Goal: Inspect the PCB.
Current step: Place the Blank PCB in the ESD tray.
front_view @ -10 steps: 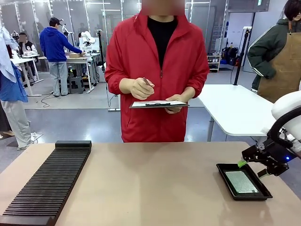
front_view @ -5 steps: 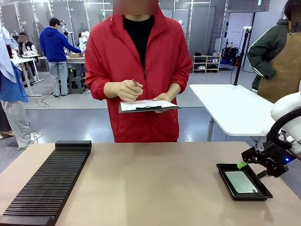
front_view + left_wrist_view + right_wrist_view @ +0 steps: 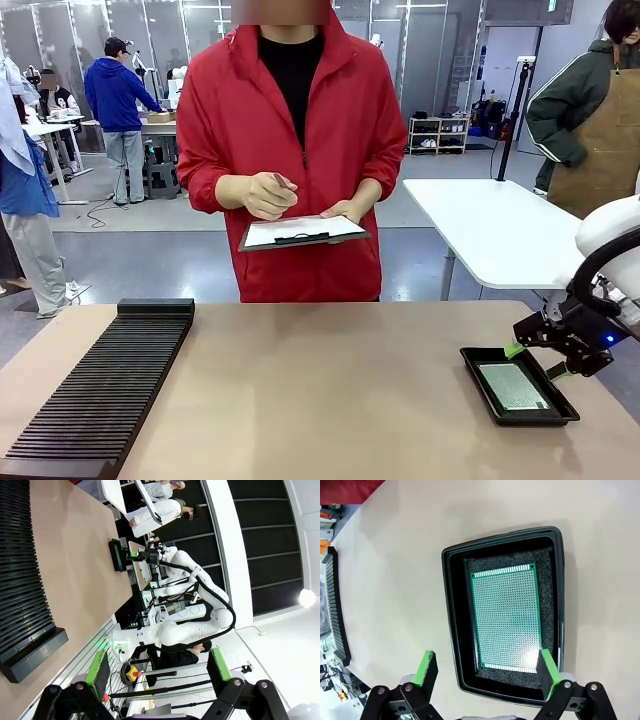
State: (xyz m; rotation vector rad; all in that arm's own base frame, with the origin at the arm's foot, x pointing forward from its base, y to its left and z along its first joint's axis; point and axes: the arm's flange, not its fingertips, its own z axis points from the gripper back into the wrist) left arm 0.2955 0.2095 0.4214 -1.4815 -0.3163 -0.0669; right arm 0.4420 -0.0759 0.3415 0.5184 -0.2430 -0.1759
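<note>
One PCB point(image 3: 506, 618) flat in black tray point(image 3: 451, 625); right gripper point(image 3: 483, 669) jaws spread above it. We judge it light, stiff; pinch its edges.

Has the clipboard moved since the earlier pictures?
Yes. The clipboard has moved toward the picture's left and slightly lower, judged against the white table behind the person, which has stayed in place.

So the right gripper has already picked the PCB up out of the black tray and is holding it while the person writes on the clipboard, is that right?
Not quite. The PCB lies flat in the black tray, not lifted. The right wrist view shows the right gripper open above it, with its fingers apart and holding nothing. The rest holds: in the front view the person holds a clipboard with a pen over it.
</note>
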